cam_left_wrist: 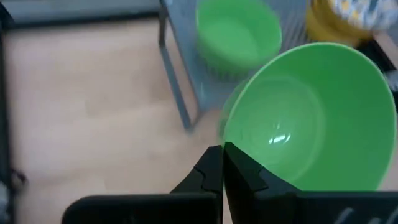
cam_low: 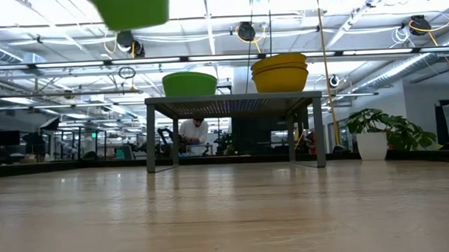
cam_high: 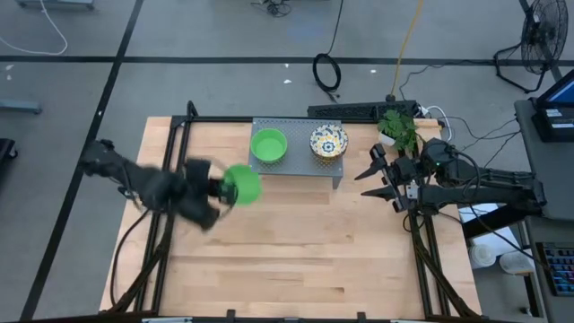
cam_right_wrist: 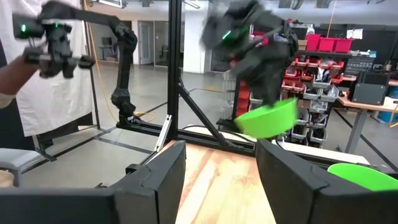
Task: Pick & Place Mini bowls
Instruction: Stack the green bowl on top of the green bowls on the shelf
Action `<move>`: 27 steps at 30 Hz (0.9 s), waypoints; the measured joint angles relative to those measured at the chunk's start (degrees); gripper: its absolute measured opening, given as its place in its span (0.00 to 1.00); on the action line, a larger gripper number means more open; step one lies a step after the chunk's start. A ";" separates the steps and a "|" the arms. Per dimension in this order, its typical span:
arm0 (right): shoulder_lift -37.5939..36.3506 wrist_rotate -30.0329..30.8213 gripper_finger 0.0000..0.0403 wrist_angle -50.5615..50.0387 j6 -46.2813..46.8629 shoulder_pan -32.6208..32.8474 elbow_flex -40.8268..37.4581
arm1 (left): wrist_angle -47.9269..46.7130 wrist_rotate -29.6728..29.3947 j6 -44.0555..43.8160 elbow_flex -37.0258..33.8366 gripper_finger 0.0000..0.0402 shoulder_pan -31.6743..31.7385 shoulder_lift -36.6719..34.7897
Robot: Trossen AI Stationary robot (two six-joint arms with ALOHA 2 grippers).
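Observation:
A plain green mini bowl hangs high above the table's left middle, with my left gripper shut on it; the low view shows it well above the tabletop. On the grey perforated stand at the table's far middle sit another green mini bowl and a floral mini bowl with a yellow outside. My right gripper hovers open to the right of the stand, holding nothing. My left gripper pinches the green bowl's rim, the wall caught between its two fingers. The fingers come slanting down from the table's left side. The bowl is lifted clear of the table and tilted, its hollow facing back toward the wrist.
A potted plant stands at the far right corner, behind the right arm. Black frame rails run along the table's left and right sides. Bare wood lies between the stand and the near edge.

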 joint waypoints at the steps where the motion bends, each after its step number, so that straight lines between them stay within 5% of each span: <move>1: 0.05 -0.01 0.45 0.00 0.00 0.00 0.00 | -0.42 0.11 4.22 2.54 0.00 2.79 -0.07; 6: 0.17 0.00 0.45 0.00 0.00 -0.02 0.00 | 2.43 5.48 24.99 12.74 0.00 19.19 -0.07; 14: 0.17 -0.02 0.45 -0.11 -0.27 -0.02 0.00 | 11.40 20.20 44.04 14.46 0.00 41.94 1.12; 27: 0.17 -0.02 0.45 -0.39 -0.90 -0.04 0.00 | 22.43 32.01 54.09 14.34 0.00 50.78 13.39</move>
